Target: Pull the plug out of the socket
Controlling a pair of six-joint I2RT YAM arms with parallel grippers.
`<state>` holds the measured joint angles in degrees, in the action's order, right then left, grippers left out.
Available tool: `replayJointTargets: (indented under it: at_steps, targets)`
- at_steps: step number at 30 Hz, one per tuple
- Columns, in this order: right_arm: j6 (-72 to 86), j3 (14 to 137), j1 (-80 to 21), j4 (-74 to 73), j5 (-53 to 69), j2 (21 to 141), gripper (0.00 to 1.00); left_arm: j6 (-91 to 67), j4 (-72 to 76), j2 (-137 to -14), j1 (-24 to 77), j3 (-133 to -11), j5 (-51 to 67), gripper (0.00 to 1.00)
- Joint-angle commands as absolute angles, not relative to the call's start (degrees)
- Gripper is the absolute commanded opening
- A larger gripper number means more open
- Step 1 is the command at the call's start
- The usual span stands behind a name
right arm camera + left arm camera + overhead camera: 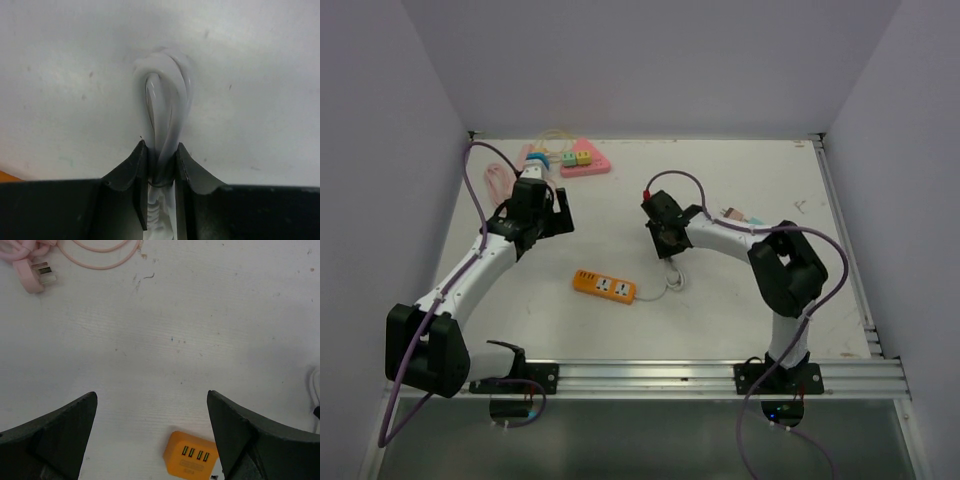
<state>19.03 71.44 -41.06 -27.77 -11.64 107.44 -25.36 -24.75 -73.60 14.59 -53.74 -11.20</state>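
An orange power strip [604, 287] lies flat in the table's middle; its USB end shows in the left wrist view [192, 460]. A white cable [673, 277] runs from its right end up to my right gripper [666, 238]. In the right wrist view the right gripper [160, 150] is shut on a bundled loop of this white cable [165, 85], just above the table. My left gripper [556, 216] hovers up and left of the strip, wide open and empty [152, 395]. I see no plug standing in the strip's sockets.
A pink triangular socket block [582, 158] with coloured plugs sits at the back. A pink plug [35, 277] and its pink cable [498, 182] lie at the back left. Another small plug [734, 213] lies right of the right gripper. A metal rail [720, 375] lines the near edge.
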Motion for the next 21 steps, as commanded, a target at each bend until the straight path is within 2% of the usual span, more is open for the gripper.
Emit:
replayJointTargets:
  at_steps: [1,10,14,21]
  targets:
    - [16.8,83.9,-35.5,-26.0,-11.9,111.5,0.0,-24.4,-24.2,-73.6,13.4,-53.7,-12.9,0.94]
    - [23.6,115.4,-18.6,-28.7,-11.9,132.1,0.0,-24.6,-24.1,-74.9,11.8,-53.7,-12.2,0.94]
    - [32.1,118.2,-11.2,-25.9,-11.5,135.3,0.0,-24.8,-23.9,-75.3,11.0,-53.7,-11.5,0.94]
    - [40.2,112.8,-2.0,-22.5,-16.0,133.8,0.0,-25.0,-23.7,-75.9,9.1,-53.7,-9.6,0.94]
